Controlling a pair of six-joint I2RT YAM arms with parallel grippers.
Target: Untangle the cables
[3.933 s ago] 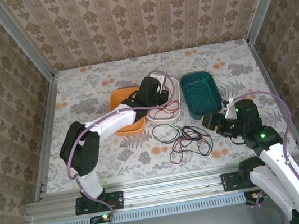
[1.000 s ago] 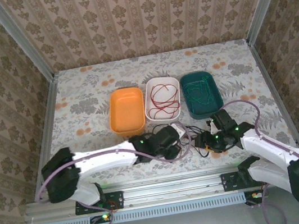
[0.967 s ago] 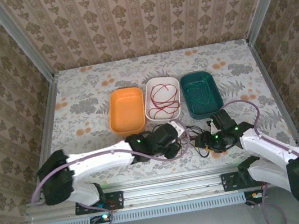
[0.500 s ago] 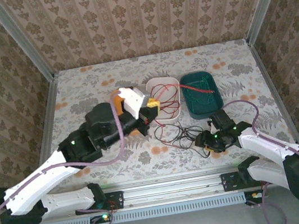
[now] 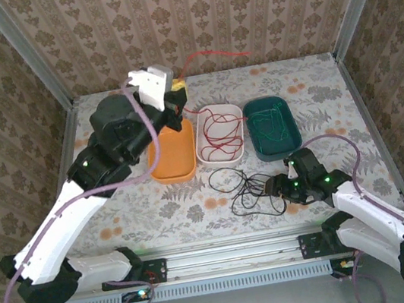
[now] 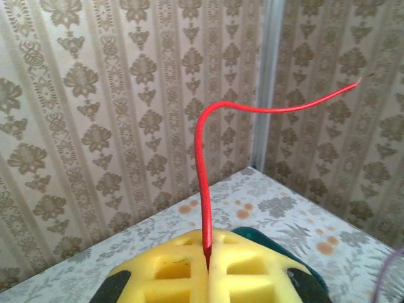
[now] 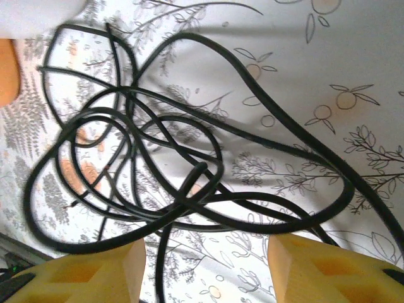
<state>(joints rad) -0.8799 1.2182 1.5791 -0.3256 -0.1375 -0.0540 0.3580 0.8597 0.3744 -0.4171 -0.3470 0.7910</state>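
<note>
My left gripper (image 5: 177, 91) is raised high above the trays, shut on one end of the red cable (image 5: 217, 128). That cable runs from the pads down into the white tray (image 5: 207, 153), and its free tip arcs up to the right. In the left wrist view the yellow pads (image 6: 249, 268) pinch the red cable (image 6: 201, 164). The green cable (image 5: 271, 120) lies coiled in the teal tray (image 5: 257, 147). On the table in front of the trays the black cable (image 5: 248, 188) lies in loose loops. My right gripper (image 5: 277, 186) stands open at its right edge, its fingers (image 7: 95, 271) straddling black cable (image 7: 189, 183) strands.
An orange tray (image 5: 174, 162) sits left of the white one, partly covered by my left arm. Patterned walls close in the back and both sides. A metal rail (image 5: 226, 255) runs along the near edge.
My left arm has swung up and back from low by the tangle, carrying the red cable end high above the trays. The right gripper has come down to the black cable.
</note>
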